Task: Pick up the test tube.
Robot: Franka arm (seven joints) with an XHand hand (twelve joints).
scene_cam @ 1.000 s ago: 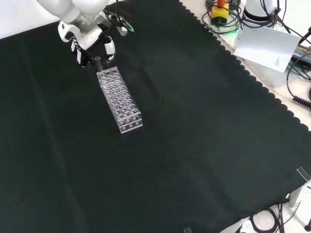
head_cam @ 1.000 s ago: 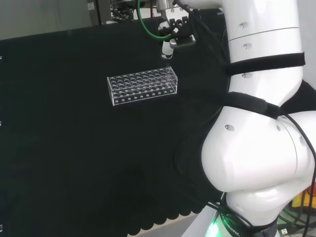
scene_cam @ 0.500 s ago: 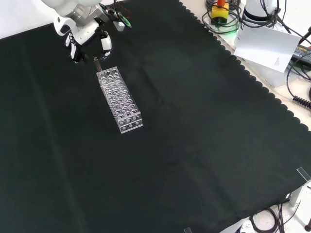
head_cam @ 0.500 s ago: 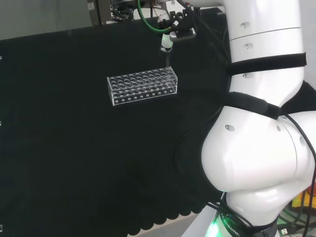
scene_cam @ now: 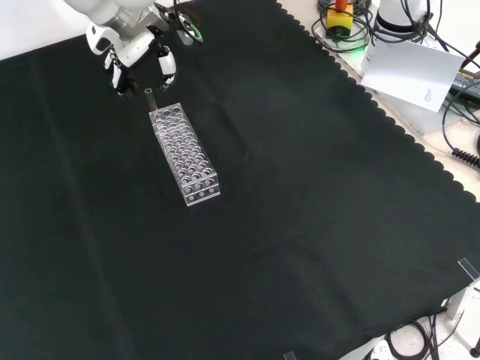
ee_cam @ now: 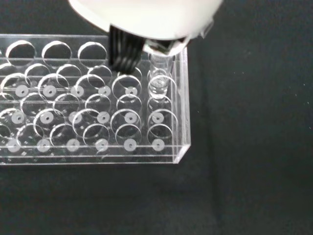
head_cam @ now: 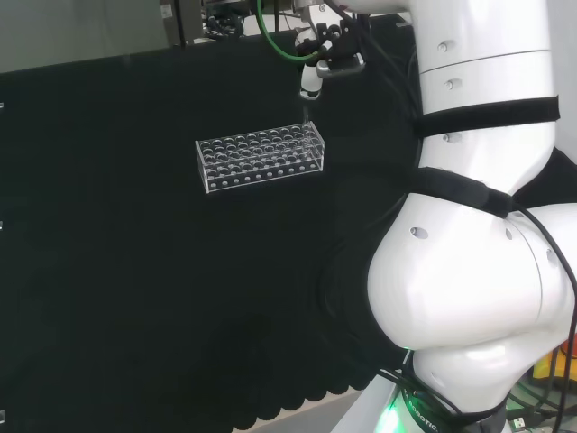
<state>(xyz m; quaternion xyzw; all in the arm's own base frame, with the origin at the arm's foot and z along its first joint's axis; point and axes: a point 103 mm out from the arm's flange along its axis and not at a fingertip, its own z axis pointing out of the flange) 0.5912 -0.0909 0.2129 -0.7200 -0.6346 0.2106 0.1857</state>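
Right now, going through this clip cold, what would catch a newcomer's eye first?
First the clear plastic test tube rack, alone on the black cloth, left of centre in the front view. Then the black and white hand above the rack's far end, fingers apart above a thin clear glass test tube that stands upright there. In the head view, the arm's big white links loom at the right.

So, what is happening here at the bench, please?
A white robot arm's hand hangs over the far end of a clear test tube rack on the black cloth. Its fingers are apart just above the top of a clear test tube, which stands upright at the rack's end. In the wrist view the tube's lower end appears to be still among the rack's end holes, so it is not clearly free yet.
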